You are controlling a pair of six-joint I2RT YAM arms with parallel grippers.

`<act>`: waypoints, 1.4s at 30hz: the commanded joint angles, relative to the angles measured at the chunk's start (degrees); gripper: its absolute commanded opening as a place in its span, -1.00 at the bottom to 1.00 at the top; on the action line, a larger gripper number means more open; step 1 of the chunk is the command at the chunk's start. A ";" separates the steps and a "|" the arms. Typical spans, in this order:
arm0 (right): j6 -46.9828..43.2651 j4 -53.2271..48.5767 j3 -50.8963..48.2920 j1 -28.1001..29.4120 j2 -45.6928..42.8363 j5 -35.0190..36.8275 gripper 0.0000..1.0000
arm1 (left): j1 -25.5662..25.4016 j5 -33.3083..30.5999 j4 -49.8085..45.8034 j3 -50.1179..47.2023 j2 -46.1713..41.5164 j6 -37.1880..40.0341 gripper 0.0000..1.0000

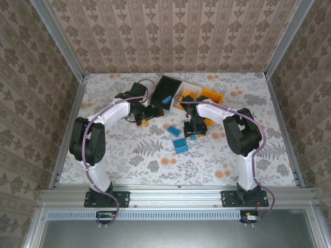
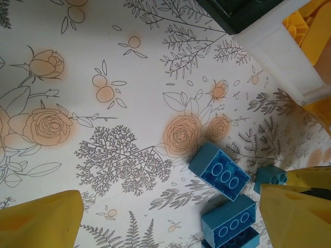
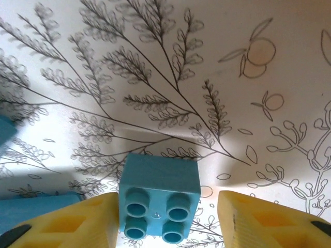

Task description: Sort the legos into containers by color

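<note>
Blue lego (image 3: 160,199) sitting inside the spread right claw (image 3: 166,206), left claw (image 2: 168,196) spread wide above floral table (image 2: 103,150)

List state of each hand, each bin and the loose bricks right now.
left hand, open, empty.
right hand, open, straddling blue brick, not clamped.
blue brick, on table between the right fingers.
black bin, upright, one blue lego inside.
white bin, upright, yellow-orange bricks inside.
orange-yellow bin, upright, contents unclear.
loose blue bricks, on table, unsorted.
</note>
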 commanded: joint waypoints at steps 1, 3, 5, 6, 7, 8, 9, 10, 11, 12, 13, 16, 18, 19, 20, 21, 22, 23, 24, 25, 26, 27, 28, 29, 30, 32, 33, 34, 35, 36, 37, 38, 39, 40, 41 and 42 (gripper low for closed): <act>1.34 0.94 -2.14 0.18 -2.11 0.02 -0.09 | -0.50 -0.93 -0.45 -0.88 -3.48 -1.37 0.79; 1.58 1.91 -2.74 0.24 -2.66 -0.33 -0.23 | -0.61 -1.15 -0.55 -1.58 -4.04 -1.63 0.79; 1.57 2.49 -2.97 0.23 -3.37 -0.64 -0.29 | -0.56 -1.29 -0.76 -2.23 -4.65 -1.73 0.79; 1.55 2.54 -2.87 0.23 -3.87 -0.72 -0.30 | -0.57 -1.48 -0.86 -2.55 -5.07 -1.79 0.79; 1.53 2.53 -2.68 0.27 -4.37 -0.86 -0.31 | -0.59 -1.74 -0.94 -2.96 -5.59 -1.88 0.80; 1.56 2.61 -2.47 0.22 -4.89 -1.06 -0.31 | -0.56 -1.93 -0.95 -3.28 -5.95 -1.93 0.80; 1.65 2.62 -2.11 0.24 -5.56 -1.16 -0.31 | -0.58 -2.09 -0.86 -3.82 -6.41 -2.07 0.80; 1.70 2.71 -1.66 0.18 -6.07 -1.49 -0.31 | -0.56 -2.12 -0.86 -4.07 -6.68 -2.15 0.80; 1.76 2.86 -0.83 0.18 -6.58 -2.09 -0.32 | -0.61 -2.12 -0.86 -4.32 -6.95 -2.16 0.80; 1.98 3.08 0.09 0.16 -7.09 -2.74 -0.31 | -0.56 -2.05 -0.85 -4.45 -7.11 -2.12 0.80; 2.17 3.22 1.06 0.14 -7.35 -3.36 -0.31 | -0.61 -2.03 -0.97 -4.54 -7.30 -2.07 0.80; 3.00 4.71 5.35 -0.04 -7.34 -6.16 -0.31 | -0.07 -1.95 -1.51 -4.45 -8.01 -1.59 0.80; 3.90 5.82 9.20 -0.36 -6.05 -7.88 -0.32 | 0.85 -1.86 -2.03 -4.37 -8.87 -1.12 0.81; 4.12 6.25 10.96 -0.54 -5.06 -8.38 -0.31 | 1.29 -1.77 -2.44 -4.24 -9.28 -0.85 0.81; 4.39 6.35 13.71 -0.78 -3.64 -8.82 -0.32 | 1.75 -1.85 -3.14 -4.03 -9.65 -0.36 0.81; 4.48 6.29 16.57 -0.95 -1.78 -9.24 -0.31 | 2.16 -1.93 -3.90 -3.79 -10.03 0.24 0.81; 4.59 6.02 19.31 -1.17 -0.08 -9.68 -0.31 | 2.41 -2.09 -4.67 -3.57 -10.36 0.88 0.81; 4.73 5.58 22.68 -1.43 1.98 -10.08 -0.31 | 2.52 -2.35 -5.56 -3.21 -10.72 1.69 0.82; 4.96 5.36 25.86 -1.76 4.15 -10.53 -0.32 | 2.47 -2.55 -6.44 -2.98 -11.00 2.48 0.82; 5.23 5.16 28.78 -2.03 5.96 -10.85 -0.32 | 2.43 -2.58 -7.08 -2.87 -11.30 3.03 0.82; 5.61 5.04 32.08 -2.38 8.02 -11.13 -0.32 | 2.23 -2.49 -7.69 -2.87 -11.55 3.51 0.82; 6.03 4.99 35.24 -2.73 10.32 -11.62 -0.32 | 1.96 -2.35 -7.95 -3.11 -11.86 3.88 0.82; 6.43 4.99 38.17 -3.08 12.13 -12.28 -0.31 | 1.71 -2.17 -8.06 -3.36 -12.12 4.18 0.83; 6.90 4.99 41.44 -3.48 14.63 -13.12 -0.31 | 1.42 -1.92 -8.08 -3.80 -12.31 4.38 0.83; 7.28 4.99 44.81 -3.83 17.12 -13.95 -0.29 | 1.06 -1.64 -8.06 -4.07 -12.48 4.55 0.84; 7.87 4.44 51.78 -4.48 21.88 -14.72 -0.20 | 0.15 -1.09 -8.13 -4.19 -12.53 5.23 0.87; 8.23 3.86 55.53 -4.87 24.37 -14.76 -0.10 | -0.37 -0.98 -8.31 -3.95 -12.43 5.84 0.88; 8.68 3.43 58.91 -5.20 26.26 -15.14 -0.02 | -0.58 -0.87 -8.62 -3.57 -12.27 6.52 0.89; 9.40 3.21 62.20 -5.76 28.28 -15.91 0.06 | -0.62 -0.74 -9.08 -2.91 -11.99 7.44 0.91; 10.19 3.20 64.81 -6.24 29.61 -16.65 0.12 | -2.45 -0.71 -9.58 -2.16 -11.62 8.36 0.93; 10.74 3.22 66.44 -6.59 30.19 -17.06 0.16 | -3.03 -0.71 -9.99 -1.53 -11.16 9.21 0.95; 11.06 3.42 67.19 -6.87 30.04 -17.28 0.20 | -3.56 -0.67 -10.28 -0.66 -10.50 10.12 0.97; 11.01 3.36 66.97 -7.05 29.42 -17.16 0.22 | -4.17 -0.71 -10.67 0.19 -9.63 11.09 0.99; 10.59 2.97 66.56 -7.22 28.60 -17.05 0.22 | -4.69 -0.68 -10.83 0.96 -8.70 11.83 1.00; 9.85 2.14 65.65 -7.32 27.33 -16.76 0.22 | -5.38 -0.51 -10.90 1.95 -7.55 12.70 0.99; 8.86 1.13 64.22 -7.42 25.73 -16.36 0.22 | -6.24 -0.54 -11.08 3.03 -6.14 13.69 1.00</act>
